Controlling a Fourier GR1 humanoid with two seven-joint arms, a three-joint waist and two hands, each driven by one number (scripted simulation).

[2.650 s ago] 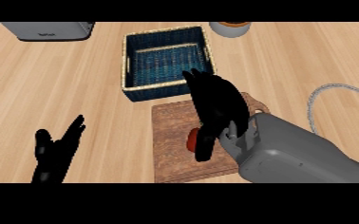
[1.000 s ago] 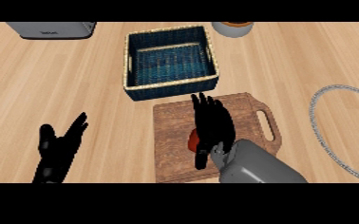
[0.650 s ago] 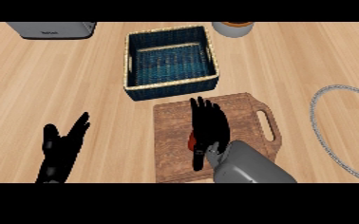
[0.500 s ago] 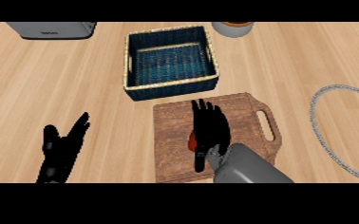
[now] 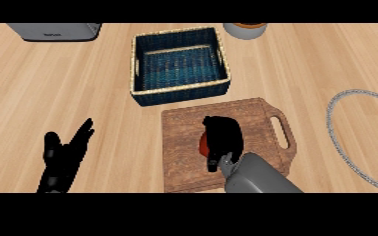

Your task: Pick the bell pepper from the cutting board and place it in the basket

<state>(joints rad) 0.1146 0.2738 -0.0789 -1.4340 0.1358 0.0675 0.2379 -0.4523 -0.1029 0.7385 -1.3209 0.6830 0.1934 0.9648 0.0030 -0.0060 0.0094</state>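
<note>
Bell pepper (image 5: 201, 145): red, lying on the middle of the cutting board (image 5: 181, 130), mostly hidden under the right hand.
Right hand (image 5: 221, 136): fingers curled down over the pepper, gripping it, the forearm coming in from the near edge.
Left hand (image 5: 63, 155): near left, resting open with its fingers up, off the board.
Basket (image 5: 181, 87): dark blue with a pale rim, just beyond the board.
Counter (image 5: 74, 90): light wood.
Grey box (image 5: 55, 30): far left.
Grey cord loop (image 5: 331, 122): right edge.

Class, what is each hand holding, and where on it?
The right hand curls its fingers over the bell pepper from above; the left hand holds nothing.
</note>
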